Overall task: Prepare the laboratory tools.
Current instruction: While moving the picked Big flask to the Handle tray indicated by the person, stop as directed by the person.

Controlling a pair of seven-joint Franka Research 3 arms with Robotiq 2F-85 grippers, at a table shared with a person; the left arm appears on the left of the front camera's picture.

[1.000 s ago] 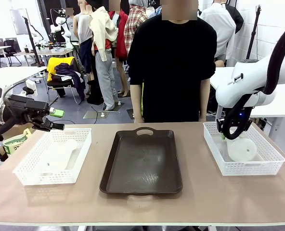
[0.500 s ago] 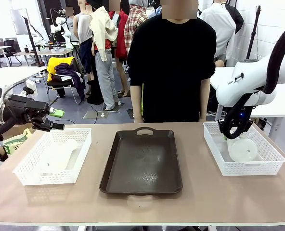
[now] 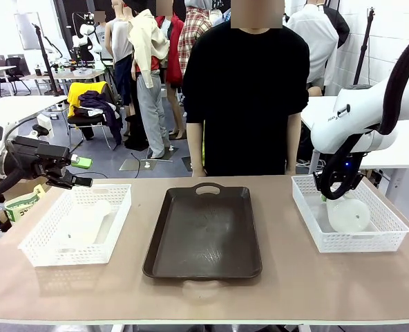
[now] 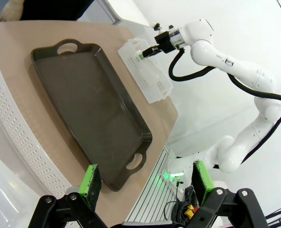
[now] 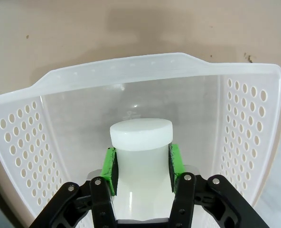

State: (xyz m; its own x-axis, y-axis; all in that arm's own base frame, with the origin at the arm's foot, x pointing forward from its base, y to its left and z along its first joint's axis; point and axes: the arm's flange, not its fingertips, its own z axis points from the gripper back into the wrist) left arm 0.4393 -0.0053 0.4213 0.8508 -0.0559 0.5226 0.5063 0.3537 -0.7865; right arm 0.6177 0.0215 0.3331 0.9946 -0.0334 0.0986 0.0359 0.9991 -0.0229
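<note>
The right pincer [image 5: 142,164] is closed on the narrow neck of a flask [image 5: 141,135]. Its green pads [image 5: 109,170] press on either side just under the lip, and the wide base sits low in the right basket [image 5: 131,64] below the pincer. The main risk, as I judge it, is this hold. The neck looks smooth and the bulk of the flask hangs away from the pads, so a lift could let the body swing or twist and slip out. The base could also catch on the perforated wall just beyond the pincer and drag the light basket across the worktop [image 3: 294,290]. If the flask comes up tilted, setting it on the tray [image 3: 203,232] well to the pincer's inner side could tip it over. The left pincer [image 3: 77,181] is wide open with nothing in it, above the outer far corner of the left basket [image 3: 45,252]. The second flask [image 3: 87,221] lies in that basket below it, and a careless descent could clip the rim.
</note>
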